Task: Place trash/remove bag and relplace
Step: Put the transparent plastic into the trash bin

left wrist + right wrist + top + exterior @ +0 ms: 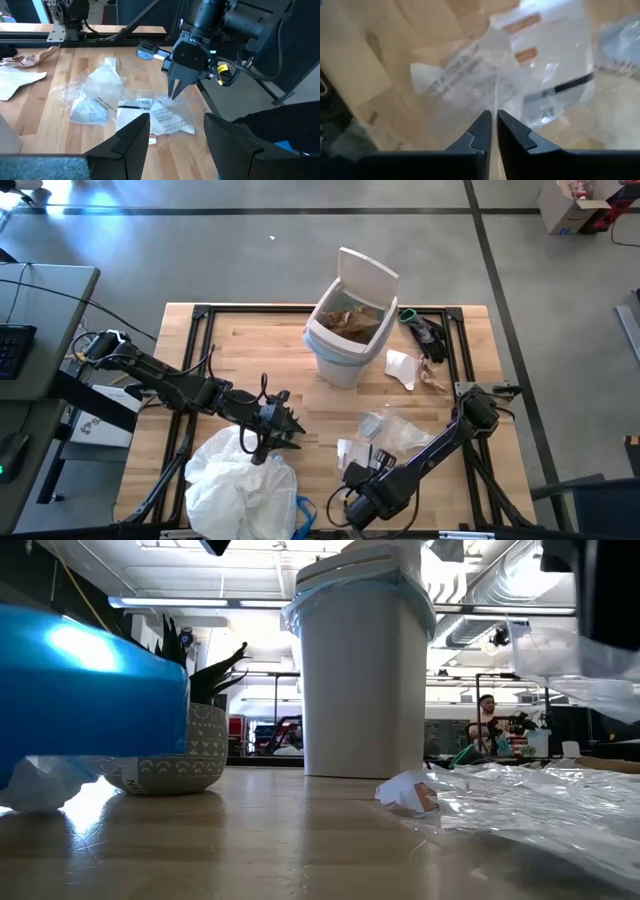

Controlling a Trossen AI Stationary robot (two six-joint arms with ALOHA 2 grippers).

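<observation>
Butcher-block tabletop [250, 345] runs under everything I work on, pale planks inside a black frame, with grey floor around it.

Nearest to me, my right gripper [176, 95] is pinched shut on a clear plastic wrapper [485, 75] printed with text; in my right wrist view the two fingers meet with only a sliver of film between them. The wrapper hangs partly lifted above the wood at the near right of the table, touching other crinkled clear wrappers [395, 430]. I judge the grip is thin, catching just an edge, so the lift should go on straight up and slow, to see whether the sheet stays with me or slips out, and whether a neighbour clings to it.

Beside me, my left gripper [268, 435] hangs with its fingers [131, 142] apart, holding nothing, just over the edge of the crumpled pale bag [240, 485] heaped at the near left. It should wait there, clear of my path.

Farther off, a white paper scrap [402, 368] and a brown crumpled piece [435, 378] lie near the right rail, not yet collected.

Farthest, the white bin [345, 330] stands with its lid tipped back, a light-blue liner [360, 590] folded over its rim and brown paper [350, 320] already inside. I should carry the wrapper high enough to clear that rim, stop over the opening, and only then let go, since a light film will drift.
</observation>
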